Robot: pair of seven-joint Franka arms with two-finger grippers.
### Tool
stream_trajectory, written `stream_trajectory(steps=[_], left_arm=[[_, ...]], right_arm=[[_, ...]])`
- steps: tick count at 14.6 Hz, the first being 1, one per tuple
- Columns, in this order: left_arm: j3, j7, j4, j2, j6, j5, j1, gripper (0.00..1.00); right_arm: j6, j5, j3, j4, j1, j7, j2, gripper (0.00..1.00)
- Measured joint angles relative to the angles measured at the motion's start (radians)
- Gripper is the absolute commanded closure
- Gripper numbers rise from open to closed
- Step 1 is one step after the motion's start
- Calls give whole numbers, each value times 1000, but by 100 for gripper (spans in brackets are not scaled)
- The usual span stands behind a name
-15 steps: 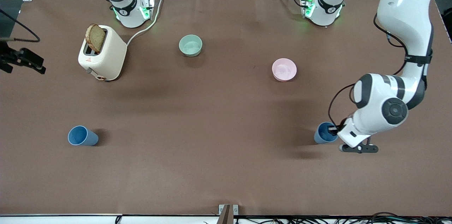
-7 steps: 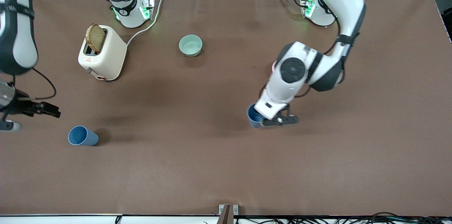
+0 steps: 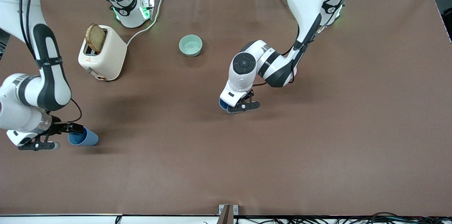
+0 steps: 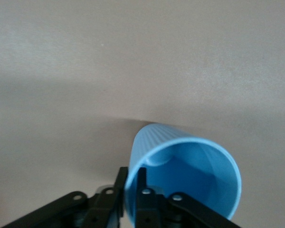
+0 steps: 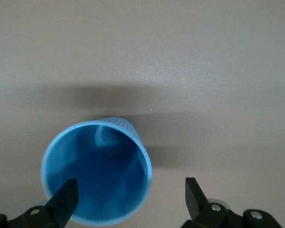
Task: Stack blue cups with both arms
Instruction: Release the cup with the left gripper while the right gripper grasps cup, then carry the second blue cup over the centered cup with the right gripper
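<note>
Left gripper (image 3: 226,104) clamps rim of matte blue tapered plastic cup (image 4: 183,178), carried toward table middle. Right gripper (image 5: 128,199) arrived, fingers spread at second blue cup (image 3: 84,137).

A cream toaster (image 3: 102,54) holding a bread slice (image 3: 95,38) stands on the brown table (image 3: 317,167) near a pale green bowl (image 3: 190,45).

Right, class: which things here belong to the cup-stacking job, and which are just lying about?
Part of the job:
- blue cup held in the left gripper
- blue cup on the table, with the open right gripper at its rim

Just lying about:
- toaster with bread slice
- pale green bowl
</note>
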Motion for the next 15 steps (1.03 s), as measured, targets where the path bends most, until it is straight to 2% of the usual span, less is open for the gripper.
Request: stream_trajectory(steps=[1, 2, 3, 4, 6, 9, 12, 15], left_arm=[[0, 0, 8, 9, 5, -1, 3, 0], [2, 0, 18, 11, 8, -1, 7, 0], [3, 0, 35, 8, 9, -1, 12, 0], [5, 2, 59, -2, 4, -1, 18, 0], [19, 3, 102, -58, -65, 0, 30, 0], [54, 71, 139, -220, -225, 0, 102, 0], [58, 268, 140, -383, -392, 0, 224, 0], [59, 486, 136, -508, -542, 0, 357, 0]], right_arm=[[3, 0, 0, 3, 0, -2, 12, 21], [3, 0, 1, 5, 0, -4, 18, 56], [3, 0, 1, 6, 0, -7, 18, 86], [3, 0, 2, 9, 0, -7, 18, 93], [-2, 1, 2, 15, 0, -7, 18, 96], [-8, 1, 2, 20, 0, -7, 18, 98], [-34, 2, 4, 25, 1, -7, 17, 98], [-124, 3, 8, 51, 14, -1, -20, 98]])
